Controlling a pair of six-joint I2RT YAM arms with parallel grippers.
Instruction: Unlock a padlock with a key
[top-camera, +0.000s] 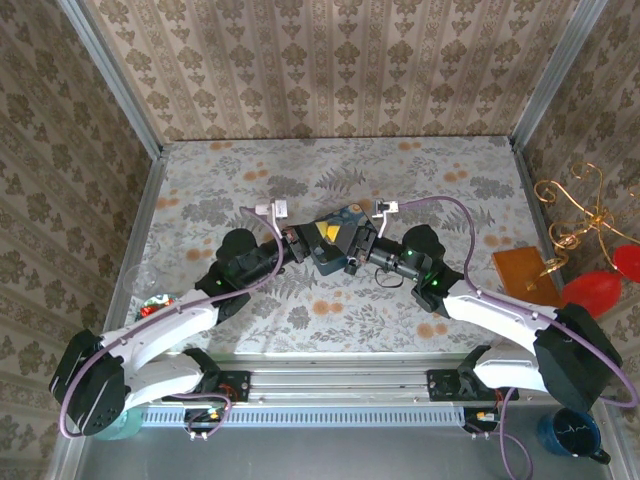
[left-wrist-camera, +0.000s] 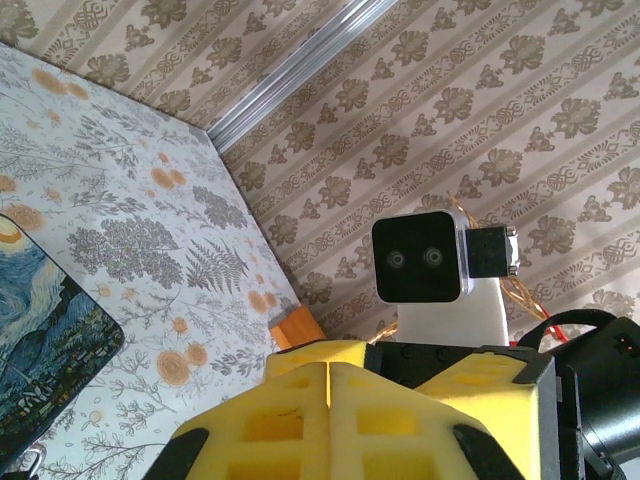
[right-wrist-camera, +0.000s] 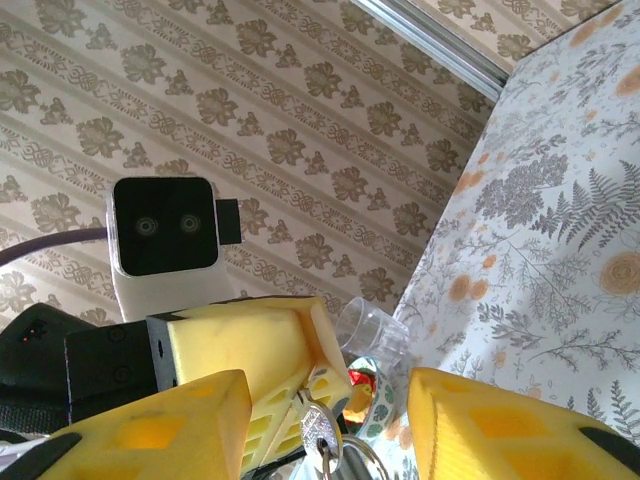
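The left gripper (left-wrist-camera: 325, 375) has its yellow fingers pressed flat together, with no gap along the seam. The right gripper (right-wrist-camera: 330, 400) faces it tip to tip, its two fingers spread apart with open space between them.

A small silver key (right-wrist-camera: 318, 430) hangs in that gap, touching neither right finger. It sits just under the tips of the left gripper. Whether those tips pinch the key or something on its ring cannot be told. Thin silvery loops lie just below the key at the frame's lower edge. They are too cropped to tell a key ring from a shackle, so the padlock cannot be placed more closely than the spot where the two grippers meet.

From above, both grippers meet over a blue tin (top-camera: 335, 245) at mid-bench. In the left wrist view the tin lies flat on the flowered bench (left-wrist-camera: 130, 210), down to the left of the left gripper. An orange block (left-wrist-camera: 298, 325) sits beyond that gripper's tips, near the wall. In the right wrist view a clear cup (right-wrist-camera: 372, 325) stands upright past the right gripper, by the far wall.
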